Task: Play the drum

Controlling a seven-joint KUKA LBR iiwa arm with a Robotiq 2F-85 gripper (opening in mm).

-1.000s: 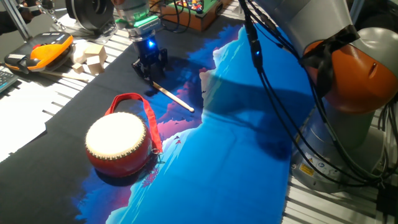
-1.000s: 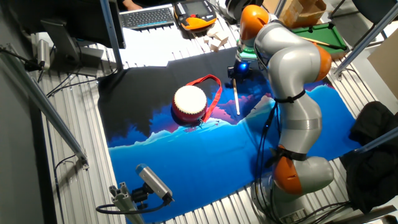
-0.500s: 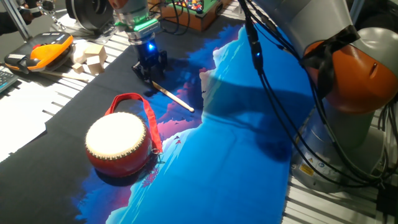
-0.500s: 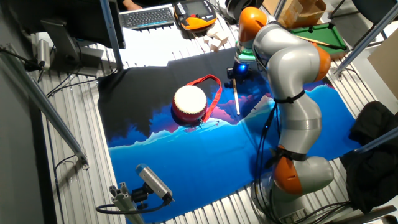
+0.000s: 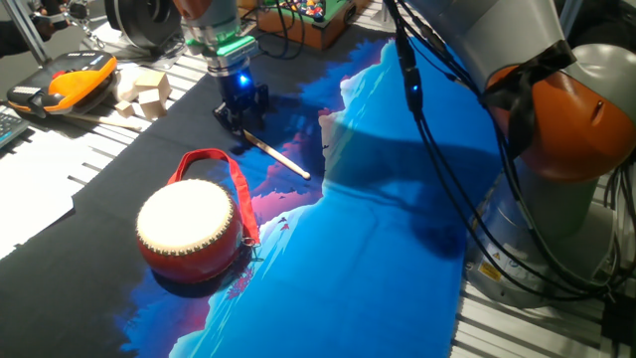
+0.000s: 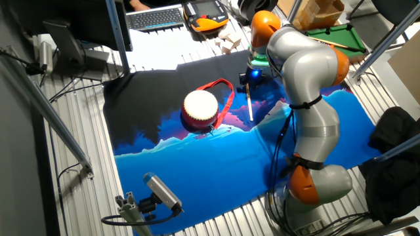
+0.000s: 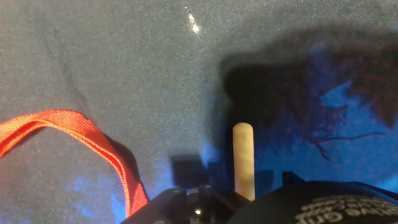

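gripper point(image 5: 241, 117) set down over stick point(image 5: 276, 155) end; fingers are not clamped on it. counted: 1 drum point(image 5: 191, 231), 1 stick.

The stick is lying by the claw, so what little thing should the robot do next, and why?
Probably close the claw on the near end of the wooden stick and lift it. The claw sits low over that end, the stick lies flat on the cloth, and the drum rests apart from it, with nothing touching its skin. The claw does not grip it yet.
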